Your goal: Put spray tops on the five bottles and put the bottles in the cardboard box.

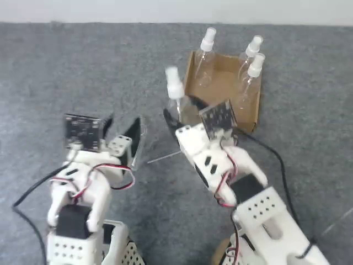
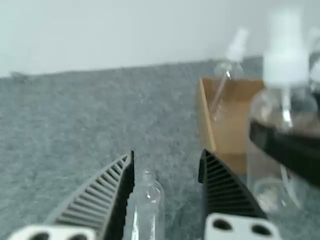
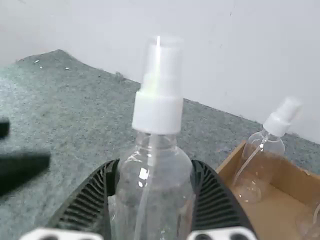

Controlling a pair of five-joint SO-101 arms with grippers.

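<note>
My right gripper [image 3: 154, 170] is shut on a clear bottle [image 3: 152, 192] that carries a white spray top [image 3: 159, 105]. In the high view this bottle [image 1: 175, 94] stands upright just outside the near left corner of the cardboard box [image 1: 223, 83]. Three capped bottles [image 1: 205, 55] [image 1: 249, 55] [image 1: 251, 83] stand inside the box. My left gripper [image 2: 167, 154] is open. On the carpet, beyond and below its fingers, is a clear bottle without a top [image 2: 147, 200]. In the high view the left gripper [image 1: 131, 142] is left of the right arm.
A thin clear tube [image 1: 162, 158] lies on the grey carpet between the two arms. The box's brown wall [image 2: 225, 120] and the held capped bottle [image 2: 282, 115] stand off to the right of the left gripper. Open carpet stretches to the far left.
</note>
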